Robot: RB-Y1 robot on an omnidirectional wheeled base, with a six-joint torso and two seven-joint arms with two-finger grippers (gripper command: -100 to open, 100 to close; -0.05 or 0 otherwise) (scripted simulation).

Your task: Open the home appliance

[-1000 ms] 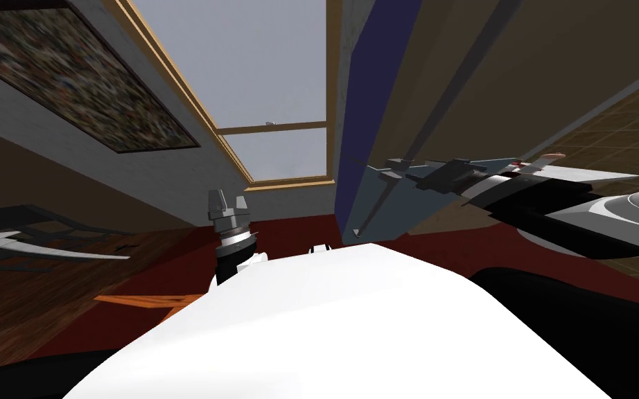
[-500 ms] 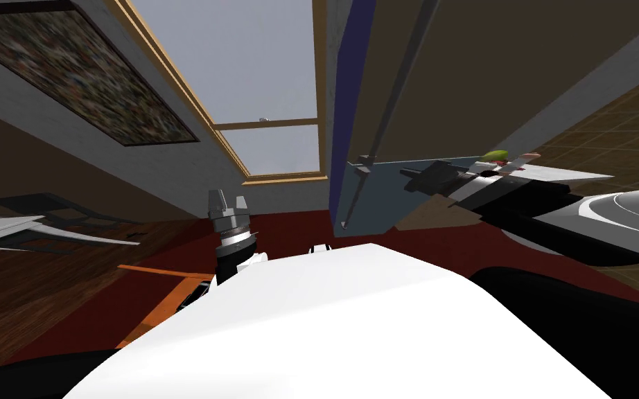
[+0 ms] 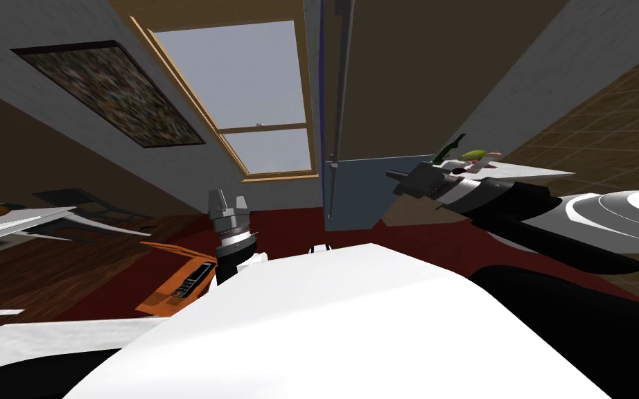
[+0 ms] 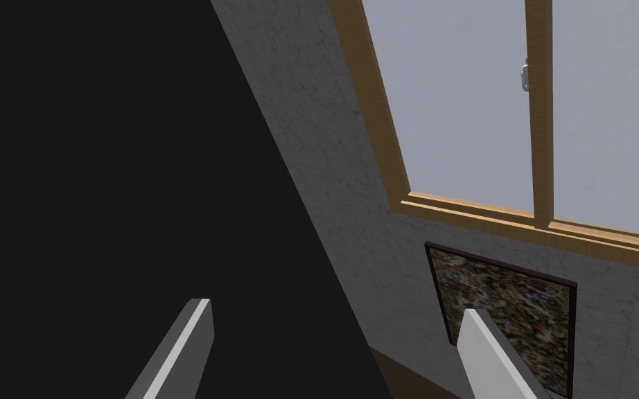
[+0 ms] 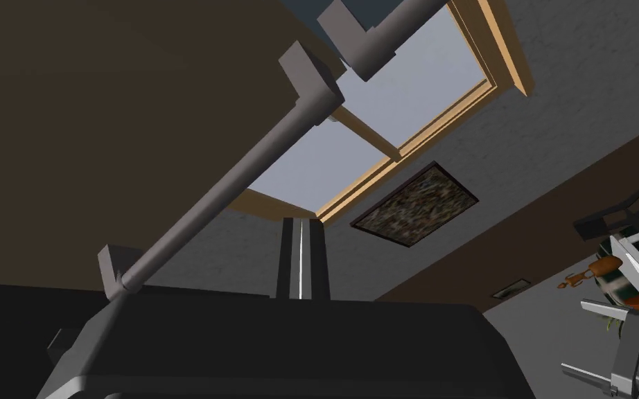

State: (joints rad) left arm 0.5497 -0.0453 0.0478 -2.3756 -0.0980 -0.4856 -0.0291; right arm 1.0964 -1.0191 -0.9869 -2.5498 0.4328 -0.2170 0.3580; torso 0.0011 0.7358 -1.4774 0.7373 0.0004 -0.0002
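The appliance is a tall cabinet with a dark brown upper door (image 3: 408,69) and a blue-grey lower door (image 3: 360,197), each with a grey bar handle. In the head view the upper handle (image 3: 340,76) and lower handle (image 3: 330,194) stand nearly edge-on. My right gripper (image 3: 393,176) hovers just right of the lower door's top, its fingers shut on nothing. In the right wrist view the shut fingers (image 5: 301,256) lie beside the long grey handle (image 5: 228,190) without holding it. My left gripper (image 3: 226,203) is raised in front of my chest, fingers open (image 4: 339,346).
Behind my right forearm a white shelf (image 3: 533,170) carries small green and red items (image 3: 474,154). An orange object (image 3: 176,277) lies on the floor at my left, and a white table edge (image 3: 20,225) juts in farther left. A window (image 3: 256,90) is ahead.
My right gripper has shut and pulled back a little from the lower handle. My view has swung, and the door's blue edge face has narrowed to a thin line.
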